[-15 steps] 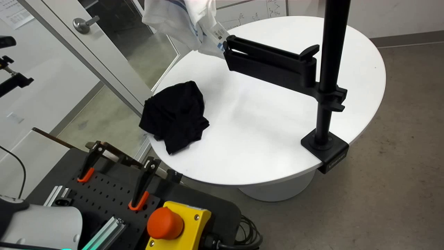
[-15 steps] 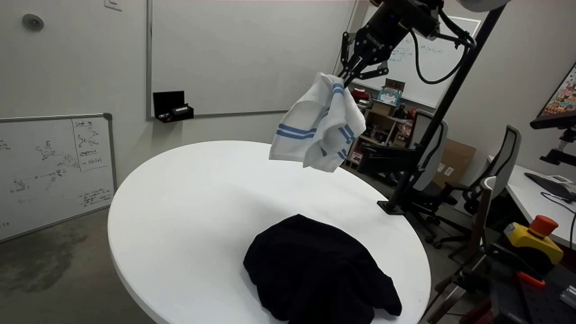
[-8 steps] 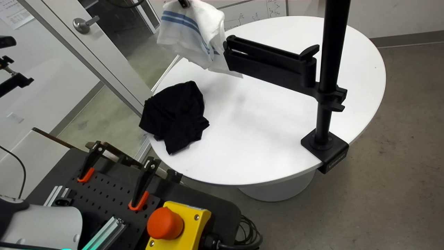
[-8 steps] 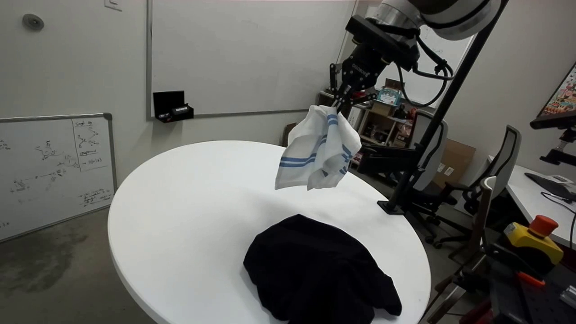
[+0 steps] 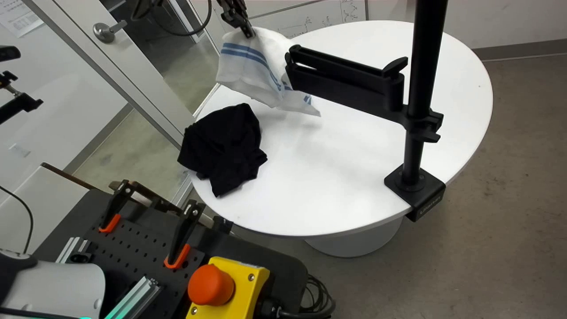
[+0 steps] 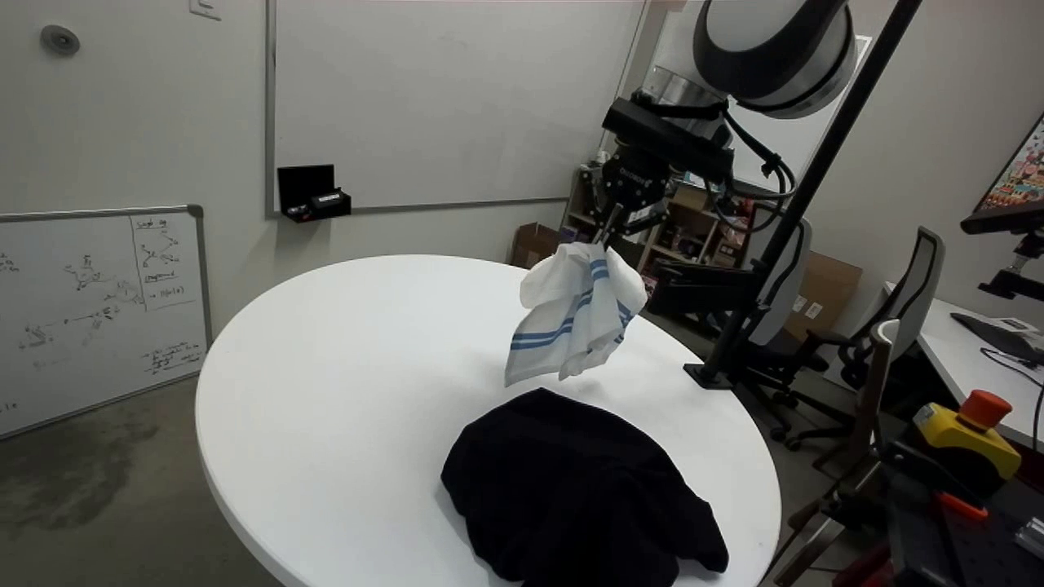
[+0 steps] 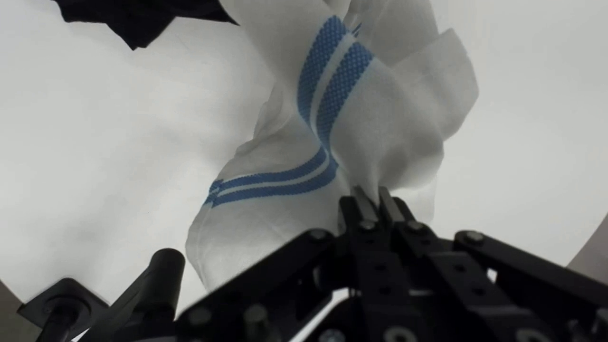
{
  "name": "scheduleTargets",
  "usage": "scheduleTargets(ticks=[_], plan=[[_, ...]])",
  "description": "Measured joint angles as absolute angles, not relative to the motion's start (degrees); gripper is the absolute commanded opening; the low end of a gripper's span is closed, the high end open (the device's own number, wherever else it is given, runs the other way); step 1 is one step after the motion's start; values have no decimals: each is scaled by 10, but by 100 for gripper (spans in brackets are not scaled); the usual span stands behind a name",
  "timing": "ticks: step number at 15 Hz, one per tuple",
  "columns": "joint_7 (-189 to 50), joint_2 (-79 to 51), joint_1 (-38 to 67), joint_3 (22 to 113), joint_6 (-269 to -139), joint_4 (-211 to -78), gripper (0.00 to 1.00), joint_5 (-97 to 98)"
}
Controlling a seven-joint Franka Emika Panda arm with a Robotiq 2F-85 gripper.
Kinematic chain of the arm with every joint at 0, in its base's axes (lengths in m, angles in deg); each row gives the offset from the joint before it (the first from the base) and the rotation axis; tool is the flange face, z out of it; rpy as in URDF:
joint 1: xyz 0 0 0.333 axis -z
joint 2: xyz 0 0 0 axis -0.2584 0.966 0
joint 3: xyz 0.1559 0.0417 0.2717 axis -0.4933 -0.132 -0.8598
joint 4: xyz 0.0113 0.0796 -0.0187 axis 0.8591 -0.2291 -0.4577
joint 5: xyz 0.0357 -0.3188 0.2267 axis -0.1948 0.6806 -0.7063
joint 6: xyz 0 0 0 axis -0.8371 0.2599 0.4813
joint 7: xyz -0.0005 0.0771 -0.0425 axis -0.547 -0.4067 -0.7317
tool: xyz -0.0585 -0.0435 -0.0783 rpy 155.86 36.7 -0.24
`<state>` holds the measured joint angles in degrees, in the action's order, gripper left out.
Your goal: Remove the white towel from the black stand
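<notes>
Wrist view: round white table [image 7: 118, 118] beneath. In both exterior views, black pole stand [image 5: 421, 95]. Aloft just beside it, contact unclear, white dish towel [image 7: 361, 128]: probably light, limp, hard to damage, best taken by a thick bunched fold. Gathered much like that in Robotiq gripper [image 7: 375, 197], pinched tightly together. In looks, crumpled and thin, marked with paired blue stripes [image 7: 342, 85].

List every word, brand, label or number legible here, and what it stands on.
"ROBOTIQ", apparently: small and upside down, on the gripper in an exterior view.
Black stand base: lettering too blurred to read surely.
Low whiteboard: handwriting too small.
Paper sheet: print too small.
Cardboard box: white labels, too small.
</notes>
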<state>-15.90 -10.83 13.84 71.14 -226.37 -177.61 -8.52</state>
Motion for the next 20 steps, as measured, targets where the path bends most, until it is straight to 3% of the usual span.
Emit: scheduleTargets(ticks=[1,3,12,20], plan=[[-155,-101,132,718,-2264,-1775,16,-77],[-147,-90,119,730,-2264,-1773,37,-64],[-131,-72,90,757,-2264,-1773,99,-42],[-134,-117,93,747,-2262,-1773,100,-45]])
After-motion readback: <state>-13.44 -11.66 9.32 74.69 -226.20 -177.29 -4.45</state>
